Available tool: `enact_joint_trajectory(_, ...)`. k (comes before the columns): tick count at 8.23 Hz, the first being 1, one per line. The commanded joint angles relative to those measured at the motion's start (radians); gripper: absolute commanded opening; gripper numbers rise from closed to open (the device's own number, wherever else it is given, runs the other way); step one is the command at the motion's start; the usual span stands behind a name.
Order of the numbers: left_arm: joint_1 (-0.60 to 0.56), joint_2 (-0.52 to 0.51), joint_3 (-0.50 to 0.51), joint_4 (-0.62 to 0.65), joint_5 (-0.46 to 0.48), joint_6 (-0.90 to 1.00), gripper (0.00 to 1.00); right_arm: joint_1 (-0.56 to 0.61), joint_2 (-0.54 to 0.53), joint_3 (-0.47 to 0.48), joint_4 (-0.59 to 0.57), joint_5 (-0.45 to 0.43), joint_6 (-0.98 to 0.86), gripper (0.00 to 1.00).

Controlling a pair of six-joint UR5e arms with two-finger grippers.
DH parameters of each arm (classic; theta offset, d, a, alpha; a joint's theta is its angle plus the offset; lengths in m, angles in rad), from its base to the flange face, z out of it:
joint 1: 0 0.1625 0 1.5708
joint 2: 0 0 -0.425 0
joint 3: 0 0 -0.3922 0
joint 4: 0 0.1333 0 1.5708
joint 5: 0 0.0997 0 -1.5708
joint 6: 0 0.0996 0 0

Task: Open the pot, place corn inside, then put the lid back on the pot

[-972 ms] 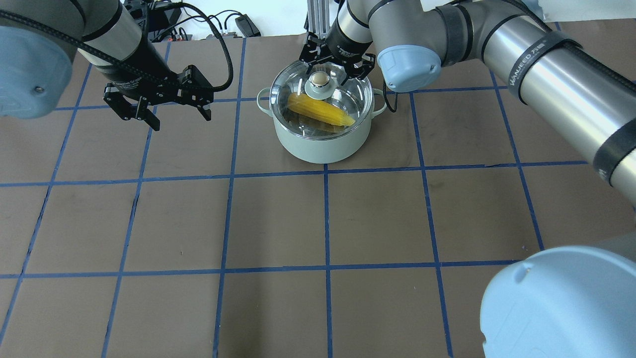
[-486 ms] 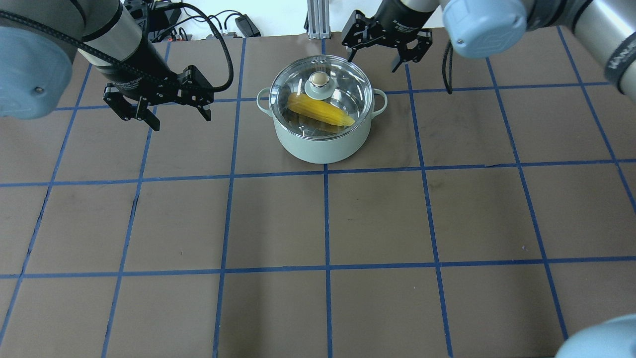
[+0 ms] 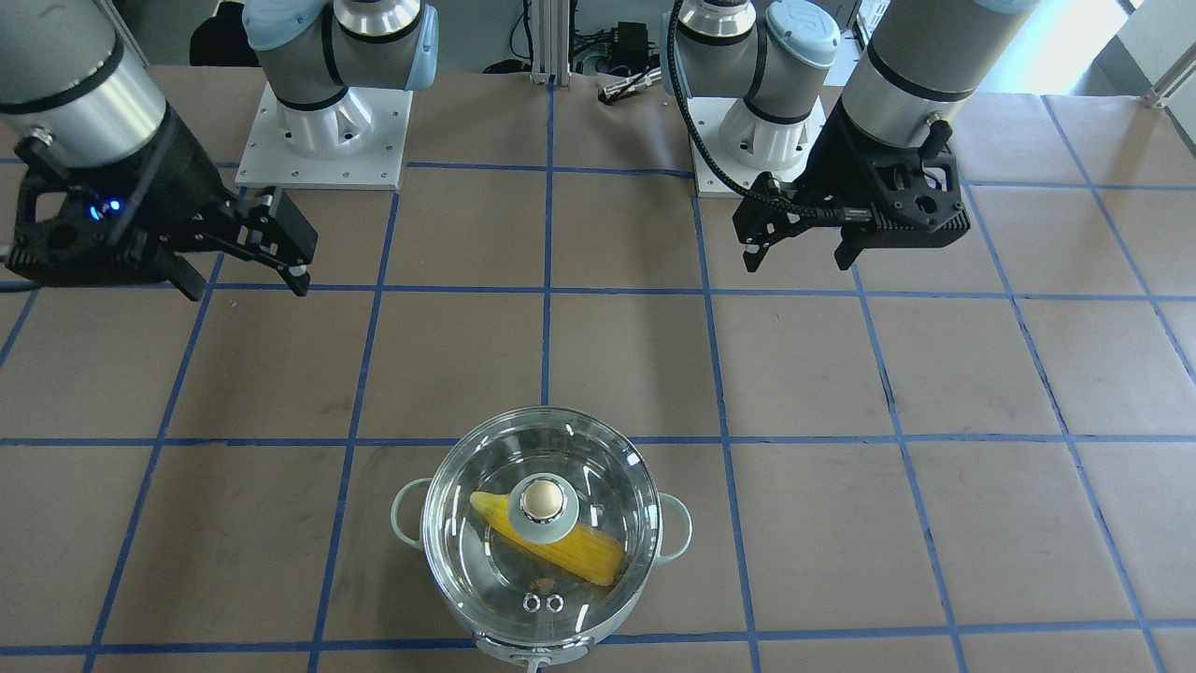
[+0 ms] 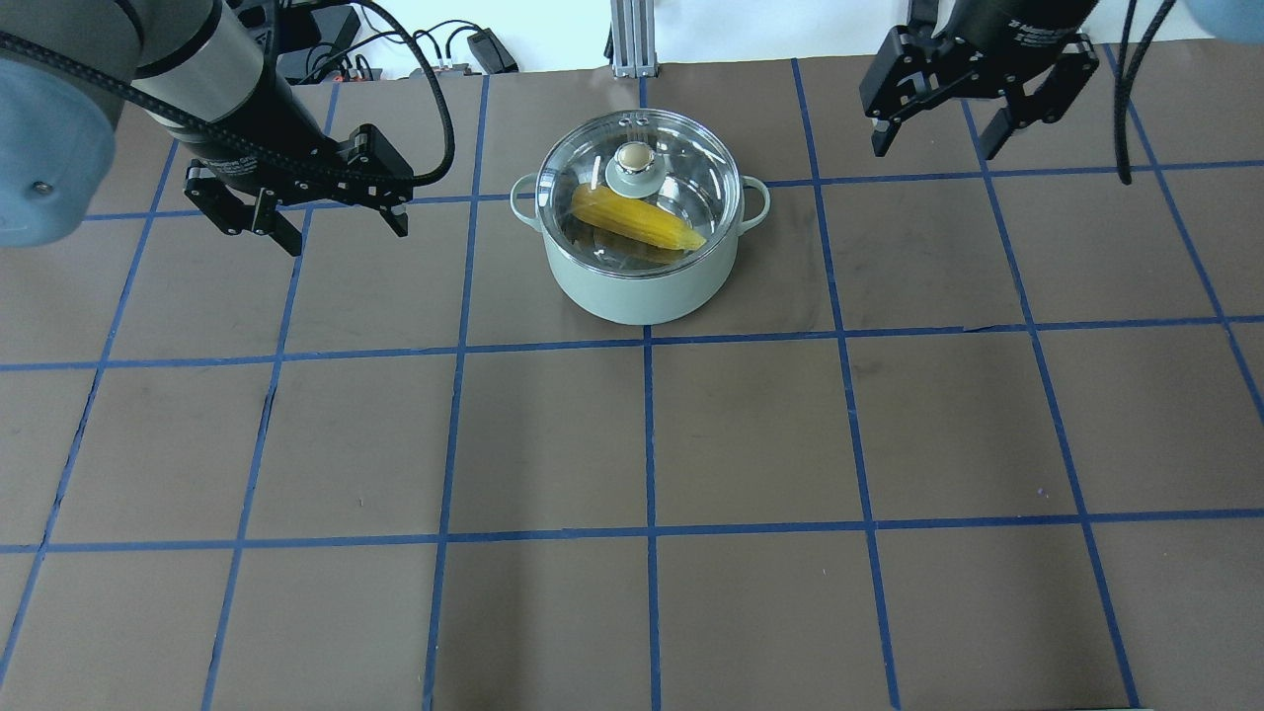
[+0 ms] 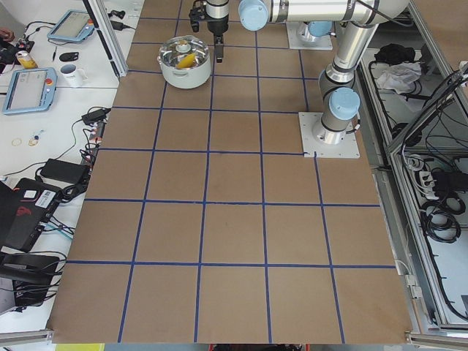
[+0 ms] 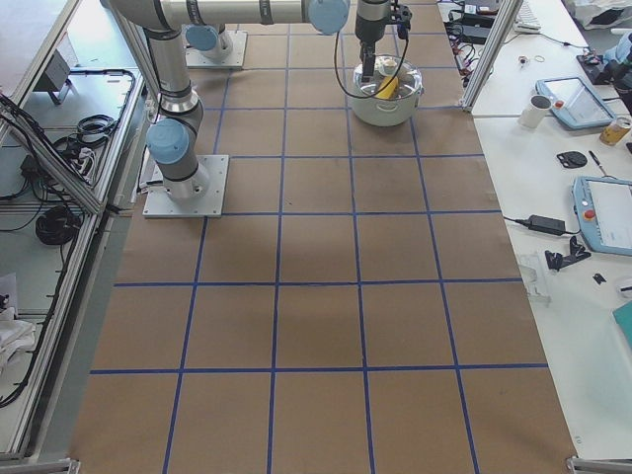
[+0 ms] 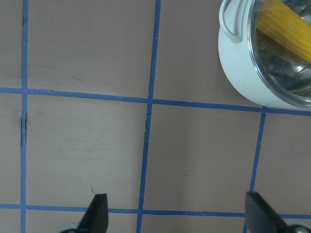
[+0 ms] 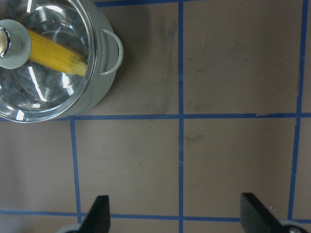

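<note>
Covering pot (image 4: pixel 642 293) and corn (image 4: pixel 638 222): lid (image 4: pixel 694 176)

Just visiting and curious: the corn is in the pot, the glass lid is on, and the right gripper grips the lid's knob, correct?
Not quite: the right gripper hangs open and empty, clear of the knob, as the overhead view shows. The corn is in the pot with the lid on.

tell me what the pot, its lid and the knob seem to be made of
Pot: pale grey-green satin outside, likely enamelled or painted metal; inside mirrors light like polished steel.
Lid: clear glass by the look, the corn shows through with sharp glints.
Knob: glossy cream-gold ball, plastic or coated metal, cannot tell.
</note>
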Motion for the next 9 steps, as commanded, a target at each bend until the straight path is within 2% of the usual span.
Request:
enact_joint_trajectory(1, 0.000, 0.033, -0.002, -0.005, 0.044, 0.016, 1.00, -0.001, -0.062, 0.009, 0.070, -0.019, 0.061, 0.95)
enact_joint_trajectory(5, 0.000, 0.033, -0.002, -0.008, 0.065, 0.086, 1.00, 0.039, -0.062, 0.009, 0.057, -0.024, 0.075, 0.94)
enact_joint_trajectory(6, 0.000, 0.032, -0.002, -0.006, 0.063, 0.086, 1.00, 0.039, -0.060, 0.010, 0.056, -0.036, 0.075, 0.94)
enact_joint_trajectory(7, 0.000, 0.032, -0.002, -0.008, 0.065, 0.086, 1.00, 0.039, -0.059, 0.012, 0.057, -0.101, 0.069, 0.94)
enact_joint_trajectory(9, 0.000, 0.030, -0.002, -0.006, 0.065, 0.086, 1.00, 0.041, -0.060, 0.012, 0.060, -0.105, 0.109, 0.94)
